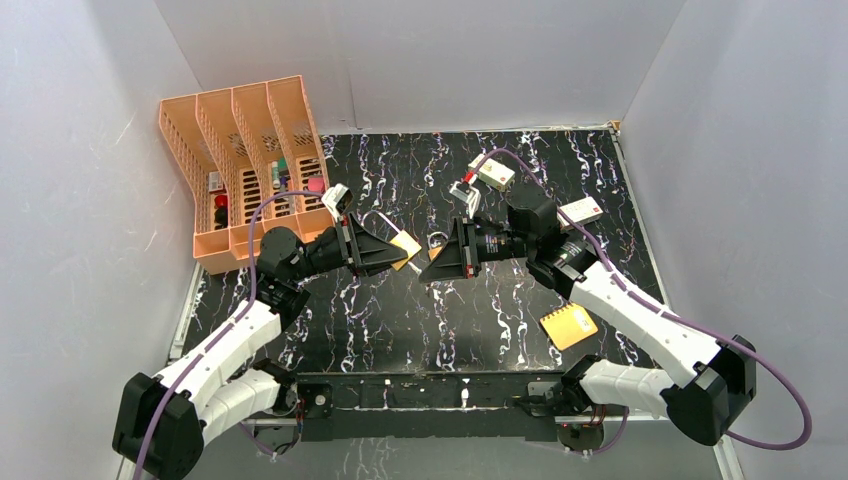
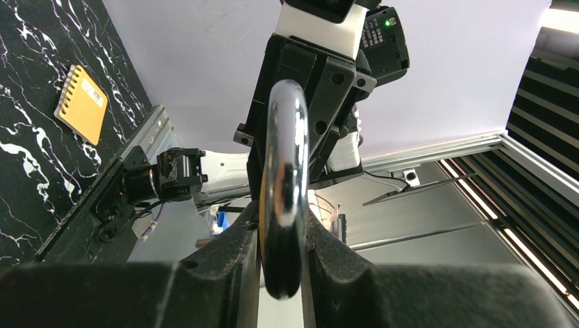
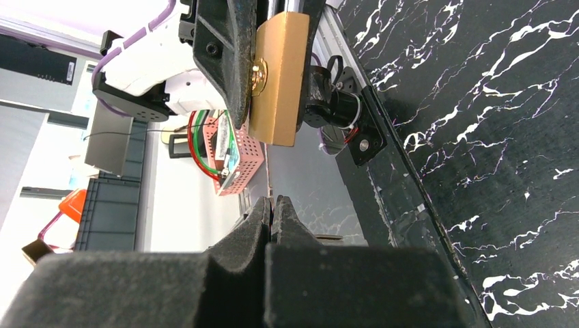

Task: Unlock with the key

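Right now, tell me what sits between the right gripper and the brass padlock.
The key: the right wrist view shows it edge-on between the shut right gripper and the brass padlock in the left gripper's grip.

From my seat, both arms are bolted to the black mounting bar (image 1: pixel 430 392): left arm (image 1: pixel 225 345) and right arm (image 1: pixel 640 310) alike in white shells with black joints. A purple cable (image 1: pixel 250 260) loops along each one. Furthest from the bar, left gripper (image 1: pixel 403 252) and right gripper (image 1: pixel 432 272) are black wedges.

Two padlocks (image 3: pixel 276 75), one notebook (image 1: pixel 569 325), one file rack (image 1: pixel 183 150)
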### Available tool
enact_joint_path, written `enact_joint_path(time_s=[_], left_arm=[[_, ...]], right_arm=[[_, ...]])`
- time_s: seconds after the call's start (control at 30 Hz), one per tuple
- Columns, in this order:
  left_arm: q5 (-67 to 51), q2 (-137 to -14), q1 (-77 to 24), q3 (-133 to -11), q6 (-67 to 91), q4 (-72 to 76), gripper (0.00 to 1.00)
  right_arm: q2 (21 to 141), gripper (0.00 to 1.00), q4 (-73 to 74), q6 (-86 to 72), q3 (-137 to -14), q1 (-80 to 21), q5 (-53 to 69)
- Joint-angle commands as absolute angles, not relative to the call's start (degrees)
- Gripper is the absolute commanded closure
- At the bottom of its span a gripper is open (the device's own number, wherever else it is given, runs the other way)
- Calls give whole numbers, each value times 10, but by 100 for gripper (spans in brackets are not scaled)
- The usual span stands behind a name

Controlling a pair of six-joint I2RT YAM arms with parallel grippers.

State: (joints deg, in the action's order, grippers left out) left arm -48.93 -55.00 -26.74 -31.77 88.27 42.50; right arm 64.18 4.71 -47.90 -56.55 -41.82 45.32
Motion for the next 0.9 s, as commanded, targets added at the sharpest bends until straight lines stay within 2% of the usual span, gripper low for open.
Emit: enact_joint_path(time_s=[0.0, 0.87], left_arm=[[-512, -523, -271, -349, 880, 451, 100], [-543, -520, -286, -366, 843, 390, 100]], right_arm=[[623, 100, 30, -479, -587, -421, 427], [642, 100, 44, -474, -611, -421, 420]])
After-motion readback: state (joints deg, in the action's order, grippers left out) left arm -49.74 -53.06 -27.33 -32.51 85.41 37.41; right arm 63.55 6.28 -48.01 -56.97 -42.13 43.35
